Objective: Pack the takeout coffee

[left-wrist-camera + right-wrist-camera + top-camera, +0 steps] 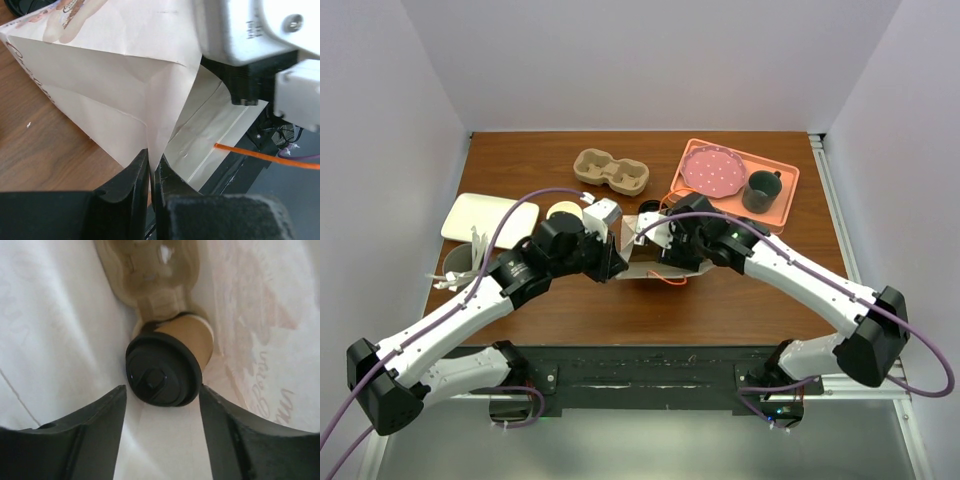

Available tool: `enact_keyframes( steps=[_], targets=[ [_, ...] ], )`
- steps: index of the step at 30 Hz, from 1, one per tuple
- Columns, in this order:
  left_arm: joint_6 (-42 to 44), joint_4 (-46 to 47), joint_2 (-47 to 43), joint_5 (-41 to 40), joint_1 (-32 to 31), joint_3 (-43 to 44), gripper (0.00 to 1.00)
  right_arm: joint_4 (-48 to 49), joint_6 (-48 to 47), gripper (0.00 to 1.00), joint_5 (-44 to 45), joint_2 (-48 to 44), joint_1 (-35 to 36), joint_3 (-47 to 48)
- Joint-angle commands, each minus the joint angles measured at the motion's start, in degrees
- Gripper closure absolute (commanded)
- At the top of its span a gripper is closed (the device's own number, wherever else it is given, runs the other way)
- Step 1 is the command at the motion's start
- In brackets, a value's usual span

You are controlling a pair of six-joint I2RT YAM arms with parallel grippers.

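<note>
L side first: left gripper [150, 172] is pinched tight on a fold of the white paper bag [105, 75], jaws nearly together w/ only paper btwn them. From the top cam it sits at the bag's near-left corner. The bag lies mid-table [570, 310], btwn the two arms.

Moving R: right gripper [162, 390] is inside the bag, jaws wide, nothing clamped as far as I can judge. The takeout coffee [170, 362] is directly ahead of it, black lid [161, 376] facing the wrist cam, tan body running away deeper into the bag. So the cup's long axis is roughly in line w/ the gripper's reach, lid end nearest. The jaws flank the lid rim on both sides; can't tell if they touch it. A brown pulp shape [150, 285] shows beyond the cup's base, inside the bag or seen through the paper, can't tell which. The top cam shows a pulp carrier [611, 171] out on the table behind the bag.

Judgement: cup looks delivered and the R arm is nearer by far, but the next move is prob to stay in the bag and close the R jaws again to work on the cup. Risk: w/ any sideways drift a finger catches the lid rim and drags or rolls the cup. The L pinch must hold the bag steady meanwhile
</note>
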Motion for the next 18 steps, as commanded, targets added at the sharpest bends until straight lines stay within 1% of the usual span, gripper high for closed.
enact_keyframes(
  steps=[1, 3, 7, 12, 16, 18],
  targets=[
    [-0.4, 1.3, -0.9, 0.8, -0.5, -0.2, 0.86, 1.9, 0.6, 0.30, 2.3, 2.1, -0.2, -0.4],
    [-0.4, 1.3, -0.9, 0.8, -0.5, -0.1, 0.87, 2.3, 0.6, 0.26, 2.5, 3.0, -0.2, -0.6],
    [-0.1, 1.0, -0.8, 0.7, -0.5, 0.4, 0.87, 4.4, 1.0, 0.25, 3.5, 4.9, -0.3, 0.2],
    [0.0, 0.3, -0.8, 0.4, -0.5, 1.2, 0.87, 5.9, -0.2, 0.27, 3.3, 5.4, -0.3, -1.6],
    [0.0, 0.0, -1.3, 0.1, -0.5, 1.4, 0.87, 7.1, -0.5, 0.34, 3.1, 5.6, -0.3, -3.3],
    [-0.1, -0.2, -1.4, -0.1, -0.6, 1.6, 0.87, 6.9, -0.8, 0.41, 3.0, 6.1, -0.3, -3.6]
  ],
)
